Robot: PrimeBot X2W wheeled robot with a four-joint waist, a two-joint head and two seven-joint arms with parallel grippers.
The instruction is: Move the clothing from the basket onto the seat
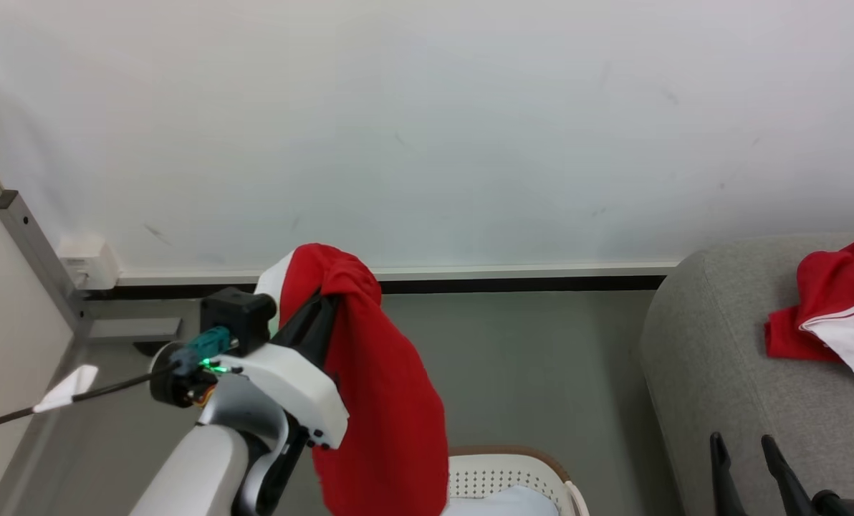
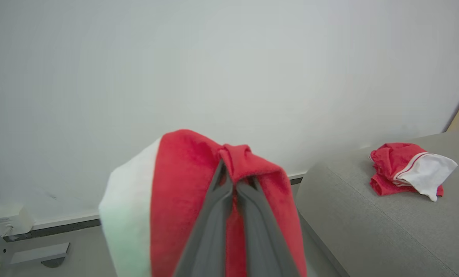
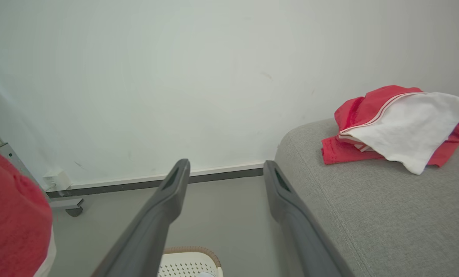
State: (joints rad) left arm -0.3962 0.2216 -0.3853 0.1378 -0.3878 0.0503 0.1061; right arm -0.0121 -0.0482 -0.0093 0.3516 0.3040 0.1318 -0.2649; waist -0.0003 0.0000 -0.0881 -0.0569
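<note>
Garment [image 1: 384, 373], red, hangs centre-left of head view, over basket [image 1: 534, 466] at bottom edge | left gripper [image 2: 233, 177] clamped on its top fold | right gripper [image 3: 225, 171] fingers apart, empty | step, probably: transfer to seat [image 1: 721, 373] at right, where red-white piece [image 1: 821, 301] lies | next: right gripper closes on garment, left lets go.

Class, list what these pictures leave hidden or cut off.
- Head view: the basket is cut by the bottom edge and partly covered by the hanging red garment; its contents are unclear.
- Left wrist view: the red garment's lower part passes the bottom edge, behind the left gripper.
- Right wrist view: the seat is cut by the right and bottom edges.
</note>
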